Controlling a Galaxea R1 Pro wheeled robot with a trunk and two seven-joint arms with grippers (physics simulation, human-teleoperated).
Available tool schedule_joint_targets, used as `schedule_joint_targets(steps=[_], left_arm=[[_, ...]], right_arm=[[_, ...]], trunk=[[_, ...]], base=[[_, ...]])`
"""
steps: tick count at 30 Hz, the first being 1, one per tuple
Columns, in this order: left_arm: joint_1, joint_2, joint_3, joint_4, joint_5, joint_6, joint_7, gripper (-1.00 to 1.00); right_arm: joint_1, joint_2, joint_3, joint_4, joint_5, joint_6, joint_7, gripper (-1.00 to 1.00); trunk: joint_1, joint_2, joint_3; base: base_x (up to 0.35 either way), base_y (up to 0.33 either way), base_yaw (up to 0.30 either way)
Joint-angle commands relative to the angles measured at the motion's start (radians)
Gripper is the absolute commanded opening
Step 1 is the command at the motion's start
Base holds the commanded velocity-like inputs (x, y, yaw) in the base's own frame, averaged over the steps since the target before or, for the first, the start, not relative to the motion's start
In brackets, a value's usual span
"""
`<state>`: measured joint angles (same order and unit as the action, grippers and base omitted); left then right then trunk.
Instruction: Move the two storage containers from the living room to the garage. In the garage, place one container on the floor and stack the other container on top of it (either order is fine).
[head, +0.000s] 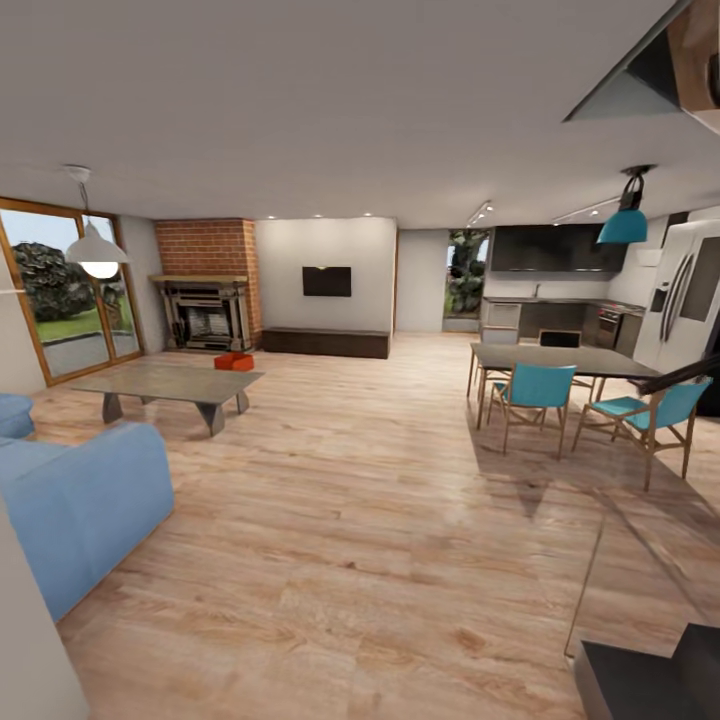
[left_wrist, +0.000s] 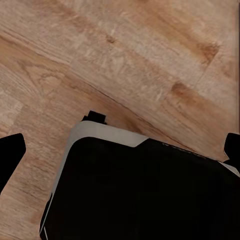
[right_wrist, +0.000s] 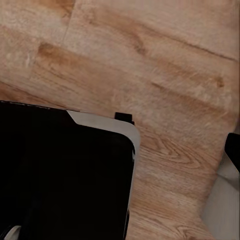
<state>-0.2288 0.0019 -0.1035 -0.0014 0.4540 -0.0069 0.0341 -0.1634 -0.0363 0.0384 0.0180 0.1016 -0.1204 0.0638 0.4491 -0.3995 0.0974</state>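
The two storage containers (head: 233, 361) show as a small orange-red shape on the light wood-plank floor of the living room, far off to the left. They lie just beyond the coffee table (head: 170, 382), in front of the brick fireplace (head: 207, 312). At this distance I cannot separate one bin from the other. My left gripper (left_wrist: 121, 150) is open, its black fingertips (left_wrist: 11, 154) wide apart over my dark base and the planks. My right gripper (right_wrist: 120, 150) also looks open, with one fingertip (right_wrist: 234, 150) at the picture's edge and the other lost against the black base. Neither holds anything.
A blue sofa (head: 80, 500) stands close at the left, with wood-framed glass doors (head: 70, 300) behind it. A dining table (head: 560, 358) with teal chairs (head: 535, 392) is at the right, a kitchen and fridge (head: 690, 290) beyond. Wide wood floor (head: 360, 520) stretches ahead.
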Motion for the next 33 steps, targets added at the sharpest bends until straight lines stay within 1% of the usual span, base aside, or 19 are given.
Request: schedule_joint_targets(steps=[1,13,19,33], left_arm=[[0.0,0.0,-0.009,0.0,0.008,0.0,0.003,1.0],[0.0,0.001,-0.009,0.0,0.008,0.005,-0.003,1.0],[0.0,0.001,-0.01,0.0,0.006,0.011,-0.009,1.0],[0.0,0.002,-0.01,0.0,0.006,0.013,-0.011,1.0]], right_arm=[[-0.001,-0.001,0.003,0.002,0.007,-0.004,0.001,1.0],[-0.001,-0.001,0.003,0.002,0.007,-0.004,0.001,1.0],[-0.001,0.007,0.003,0.002,0.007,-0.007,0.001,1.0],[-0.001,0.005,0.006,0.002,0.01,-0.002,0.001,1.0]], trunk=[[0.001,-0.001,0.0],[0.001,-0.001,0.0],[0.001,-0.001,0.0],[0.001,-0.001,0.0]], base=[[0.322,0.0,0.0],[0.323,0.0,0.0],[0.322,0.0,0.0],[0.323,0.0,0.0]])
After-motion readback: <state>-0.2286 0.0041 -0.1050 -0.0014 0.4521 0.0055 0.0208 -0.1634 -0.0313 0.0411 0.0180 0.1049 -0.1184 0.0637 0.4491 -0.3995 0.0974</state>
